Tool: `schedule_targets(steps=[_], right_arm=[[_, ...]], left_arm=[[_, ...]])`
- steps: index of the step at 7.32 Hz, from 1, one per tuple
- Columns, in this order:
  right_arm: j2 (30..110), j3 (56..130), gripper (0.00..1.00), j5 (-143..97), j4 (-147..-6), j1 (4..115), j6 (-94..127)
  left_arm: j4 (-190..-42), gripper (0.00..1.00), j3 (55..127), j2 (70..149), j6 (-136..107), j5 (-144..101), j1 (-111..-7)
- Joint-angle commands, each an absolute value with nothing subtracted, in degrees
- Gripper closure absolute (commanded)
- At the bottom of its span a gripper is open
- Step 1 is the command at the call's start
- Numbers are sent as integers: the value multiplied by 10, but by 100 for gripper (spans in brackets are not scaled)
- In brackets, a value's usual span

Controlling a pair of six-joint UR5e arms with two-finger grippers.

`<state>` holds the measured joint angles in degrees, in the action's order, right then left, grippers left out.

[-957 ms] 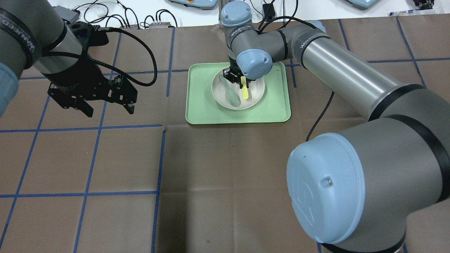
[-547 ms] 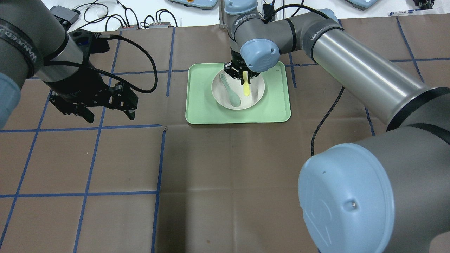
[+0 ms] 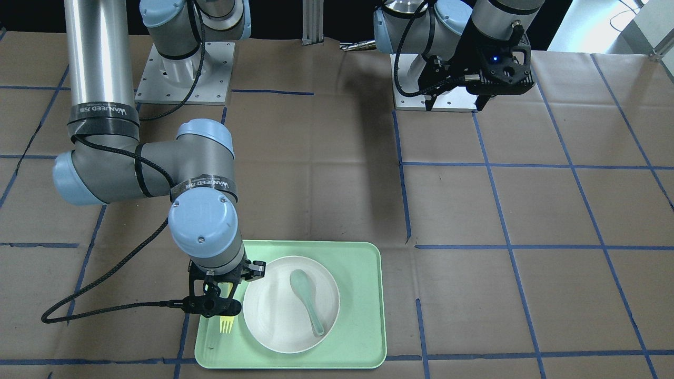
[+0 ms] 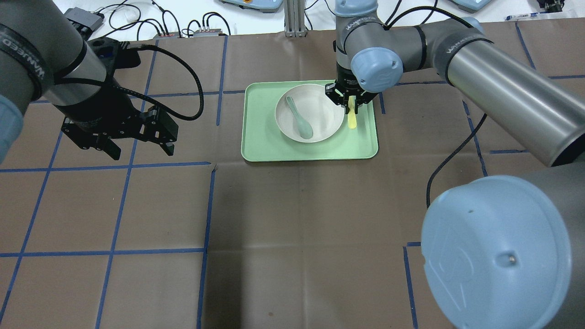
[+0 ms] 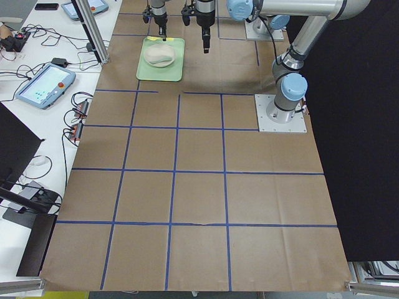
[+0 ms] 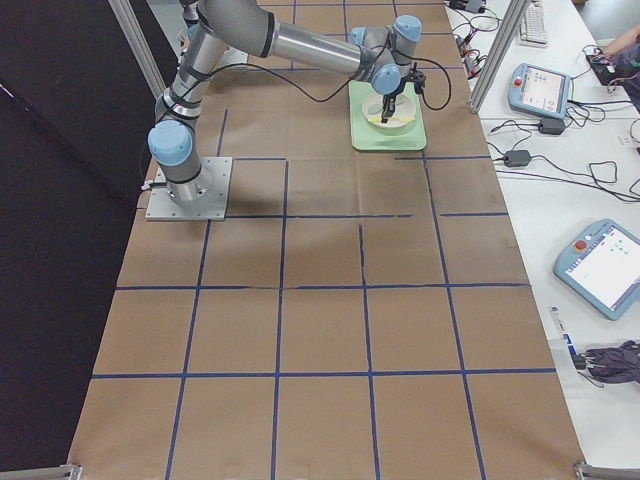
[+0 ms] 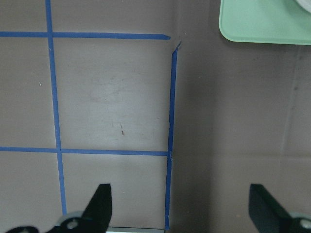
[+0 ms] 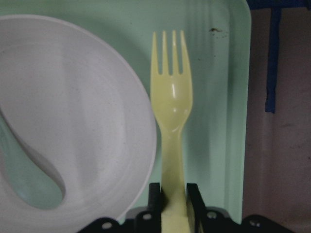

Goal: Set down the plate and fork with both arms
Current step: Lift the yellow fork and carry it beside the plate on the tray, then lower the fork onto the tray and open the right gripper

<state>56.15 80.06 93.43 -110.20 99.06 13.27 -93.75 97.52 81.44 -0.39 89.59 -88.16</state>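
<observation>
Right pincer (image 8: 173,192) clamps fork (image 8: 171,97) at handle end: light, stiff, slick plastic, probably prone to pivoting. Left pincer (image 7: 180,196) gapes, empty.

You have brown paper (image 4: 297,219) covering the bench, ruled into squares with blue tape (image 4: 114,252). One pale green tray (image 4: 260,146) sits flat by your long edge. One grey-green spoon (image 4: 300,119) lies over the tray's middle, bowl toward the robot's edge. Two teach pendants rest beyond your edge, on the white side table.
</observation>
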Motion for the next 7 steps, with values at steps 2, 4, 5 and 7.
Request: schedule_targets(steps=[2,4,5,7], right_arm=[[535,823,96,933,-1160,976,128],[513,822,95,933,-1160,974,128],[513,822,94,934,-1159,973,127],[519,822,23,936,-1155,973,127]], left_arm=[[-938,0,966,820,-5,896,-882],[-938,0,967,820,-4,896,-882],[-938,0,968,819,-5,896,-882],[-938,0,970,817,-5,896,-882]])
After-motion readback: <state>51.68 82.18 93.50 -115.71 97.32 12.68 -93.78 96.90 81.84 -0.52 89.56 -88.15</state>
